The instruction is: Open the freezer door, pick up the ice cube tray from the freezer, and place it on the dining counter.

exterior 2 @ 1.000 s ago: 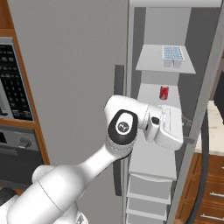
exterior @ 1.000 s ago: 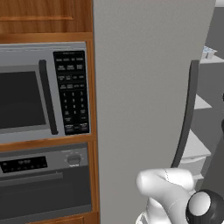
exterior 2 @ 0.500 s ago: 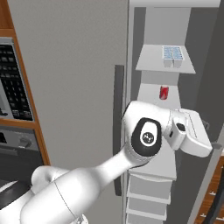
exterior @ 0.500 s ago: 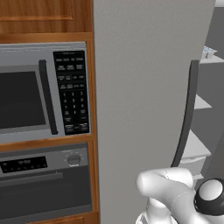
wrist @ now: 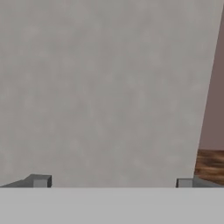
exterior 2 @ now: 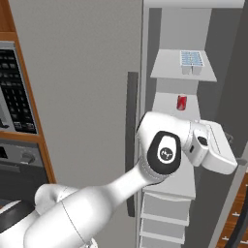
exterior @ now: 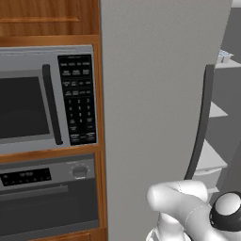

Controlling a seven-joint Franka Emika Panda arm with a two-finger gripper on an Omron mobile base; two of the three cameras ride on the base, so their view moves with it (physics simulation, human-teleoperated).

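1. Swinging rightward since a second ago, the hand is now reaching past the freezer's [exterior 2: 169,160] middle shelf toward 3 o'clock in the right base view.
2. The gripper [wrist: 112,182] is facing a flat grey panel, fingertips [wrist: 38,180] spread wide, holding nothing.
3. The ice cube tray [exterior 2: 192,59] is sitting on the top shelf, at 12 o'clock above a red can [exterior 2: 181,102].
4. The freezer door [exterior 2: 232,72] is standing open.
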